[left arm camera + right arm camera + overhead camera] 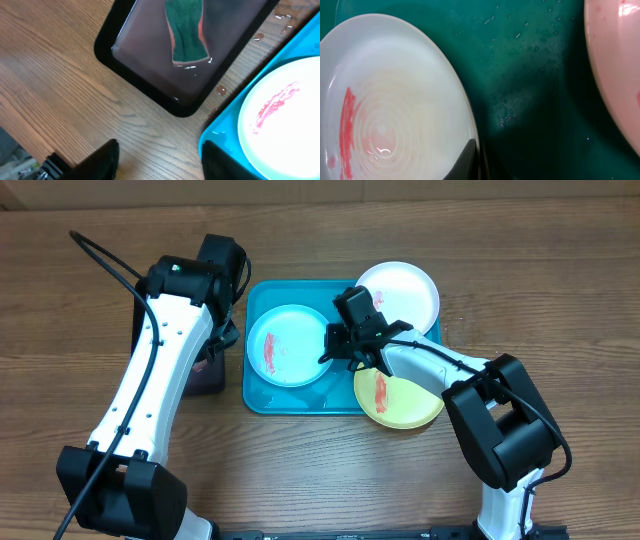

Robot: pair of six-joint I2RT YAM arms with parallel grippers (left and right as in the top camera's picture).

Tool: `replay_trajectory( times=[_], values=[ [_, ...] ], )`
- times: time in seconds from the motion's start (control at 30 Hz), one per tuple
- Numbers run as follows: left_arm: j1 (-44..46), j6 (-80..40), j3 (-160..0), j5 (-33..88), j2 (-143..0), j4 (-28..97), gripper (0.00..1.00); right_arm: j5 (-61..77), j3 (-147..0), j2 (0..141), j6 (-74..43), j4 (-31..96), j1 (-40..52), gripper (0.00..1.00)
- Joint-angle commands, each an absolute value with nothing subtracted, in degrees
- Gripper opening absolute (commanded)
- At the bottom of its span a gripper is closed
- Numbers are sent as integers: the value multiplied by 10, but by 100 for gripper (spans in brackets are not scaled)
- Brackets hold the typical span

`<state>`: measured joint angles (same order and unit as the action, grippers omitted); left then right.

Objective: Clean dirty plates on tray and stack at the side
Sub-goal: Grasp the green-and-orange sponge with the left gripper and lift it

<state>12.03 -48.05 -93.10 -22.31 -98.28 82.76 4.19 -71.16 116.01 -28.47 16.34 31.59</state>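
Plate (288, 345) in light blue lies centre-left in the tray (262, 395); right tool (476, 162) meets its rim, perhaps steadying it, grip untellable; left tool (160, 155) gapes wide, lower frame, probably to fetch the sponge (186, 30).

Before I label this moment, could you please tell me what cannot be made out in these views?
- Right gripper grip: overhead, its own body hides the fingertips at the light blue plate rim; the right wrist view shows them at the rim, but doesn't settle the grip.
- Black tray: overhead, the left arm covers most of it; the left wrist view's top edge cuts it and the sponge.
- Yellow-green plate: overhead, the right arm hides its upper rim.
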Motion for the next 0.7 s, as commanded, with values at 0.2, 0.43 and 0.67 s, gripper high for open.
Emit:
replay_trajectory(
  times=[0.2,0.43,0.67],
  values=[
    [118,-494,-942,-197,-1000,775,73,41,-724,1168,-286,162,318,4],
    [100,-557,-942,-189,-1002,747,64,41,-724,1168,-286,162,318,4],
    [57,-591,-942,-190,-1024,768,53,41,-724,1168,-286,161,318,4]
  ],
)
